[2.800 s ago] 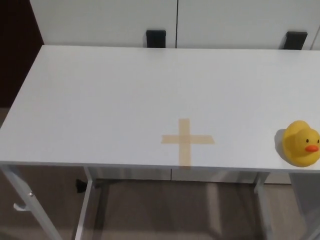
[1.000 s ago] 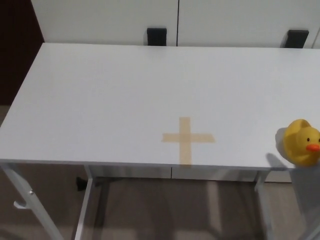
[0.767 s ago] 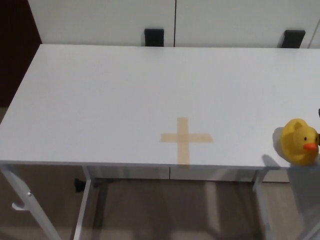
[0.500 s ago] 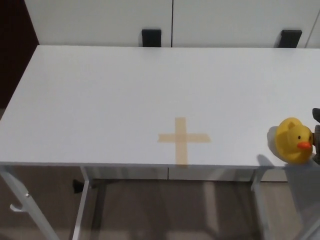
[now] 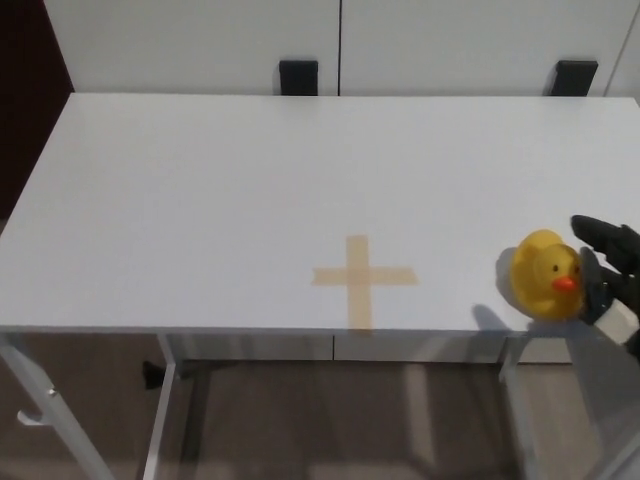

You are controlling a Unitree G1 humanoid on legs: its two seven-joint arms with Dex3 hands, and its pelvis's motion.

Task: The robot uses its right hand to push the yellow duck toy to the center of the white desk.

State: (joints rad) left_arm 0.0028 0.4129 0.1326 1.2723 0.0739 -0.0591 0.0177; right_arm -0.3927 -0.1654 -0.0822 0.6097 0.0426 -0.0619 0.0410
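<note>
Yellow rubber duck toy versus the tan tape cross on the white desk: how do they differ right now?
The yellow rubber duck toy is a rounded, raised figure with an orange beak; the tan tape cross lies flat. The duck sits near the desk's right end, right beside the black right hand; the cross lies apart, further left, with nothing near it. Both are near the front edge of the white desk.

Right hand (image 5: 608, 275) cut off by the picture's right edge, its grip state unclear.

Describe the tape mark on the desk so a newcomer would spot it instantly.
On the white desk, look near the front edge, about midway across. A tan tape cross lies flat there, left of the yellow duck; it is the only marking on the surface.
</note>
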